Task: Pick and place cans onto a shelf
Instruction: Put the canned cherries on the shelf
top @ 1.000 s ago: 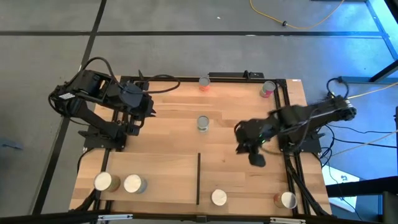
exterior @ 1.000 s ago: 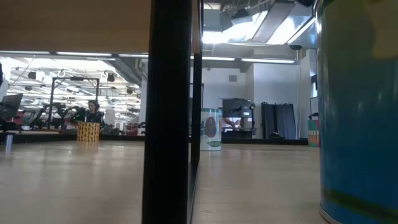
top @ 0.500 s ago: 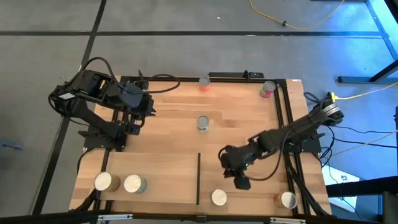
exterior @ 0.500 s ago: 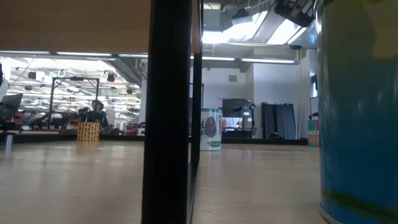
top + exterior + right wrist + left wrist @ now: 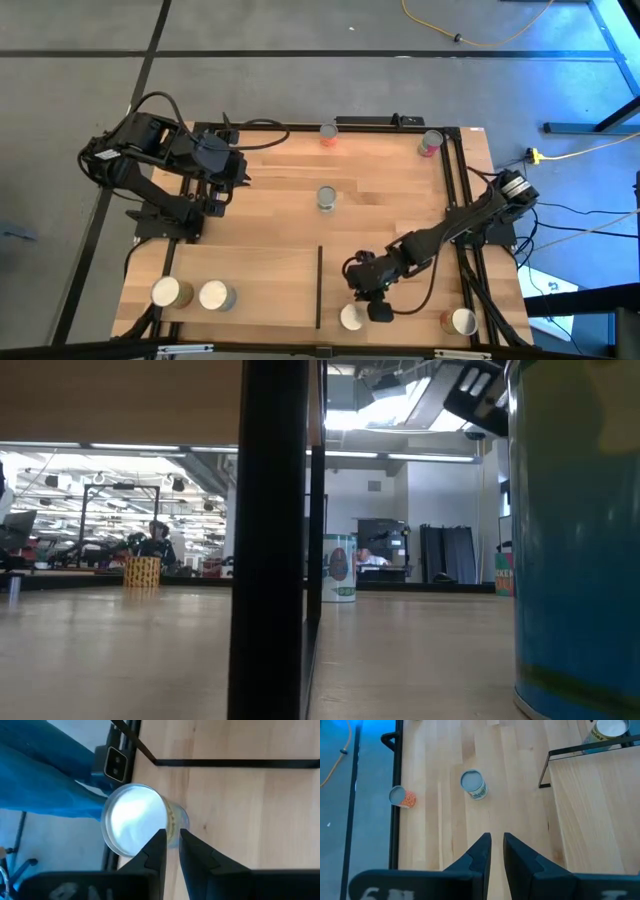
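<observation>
Your white-topped can [image 5: 351, 318] stands upright at the near edge of the surface [image 5: 380, 190], just right of the shelf's black bar [image 5: 319, 287]. The right claw [image 5: 372, 305] hovers right over that can's rim, fingers [image 5: 156, 851] drawn close with only a thin slit between them, gripping nothing. In the right wrist view you look straight down on the can's pale lid, its yellow-green label just showing past the fingers.

The shelf [image 5: 240, 275], a smooth light panel, lies left of that bar, and two cans [image 5: 190, 294] sit side by side at its near left corner. Beyond the bar, a green-labelled can [image 5: 327, 199] stands mid-surface, an orange can [image 5: 329, 133] at the far edge, a pink can [image 5: 431, 143] in the far right corner, and one more can [image 5: 461, 321] at the near right corner.

Your left claw [image 5: 240, 171] waits over the far left of the surface, fingers [image 5: 480, 854] nearly together, empty.

From the low view, the bar [image 5: 270, 540] fills the foreground, a blue can [image 5: 575, 540] looms to its right, and behind lies a bright workshop with strip lights and a seated person [image 5: 155, 540].
</observation>
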Available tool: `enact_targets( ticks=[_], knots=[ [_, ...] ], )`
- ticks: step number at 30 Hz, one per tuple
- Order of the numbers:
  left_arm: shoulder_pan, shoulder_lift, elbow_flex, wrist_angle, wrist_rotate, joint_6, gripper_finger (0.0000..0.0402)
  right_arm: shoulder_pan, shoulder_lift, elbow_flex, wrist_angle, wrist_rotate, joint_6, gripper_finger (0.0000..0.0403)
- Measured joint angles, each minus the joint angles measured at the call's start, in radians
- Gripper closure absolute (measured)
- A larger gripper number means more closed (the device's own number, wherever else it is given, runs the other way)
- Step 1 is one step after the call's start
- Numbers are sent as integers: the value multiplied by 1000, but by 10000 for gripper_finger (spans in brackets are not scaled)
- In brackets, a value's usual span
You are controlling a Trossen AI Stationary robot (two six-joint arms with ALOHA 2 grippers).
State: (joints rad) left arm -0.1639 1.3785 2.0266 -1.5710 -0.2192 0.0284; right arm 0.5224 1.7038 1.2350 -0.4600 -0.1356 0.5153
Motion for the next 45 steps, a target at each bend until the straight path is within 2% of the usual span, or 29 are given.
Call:
enact_targets(
  ticks=[12,45],
  knots=[
    [0,0,0,0,0,0,360,16,24,0,38,22,90,350],
    [0,0,0,0,0,1,360,35,99,4,56,37,160,351]
  ],
)
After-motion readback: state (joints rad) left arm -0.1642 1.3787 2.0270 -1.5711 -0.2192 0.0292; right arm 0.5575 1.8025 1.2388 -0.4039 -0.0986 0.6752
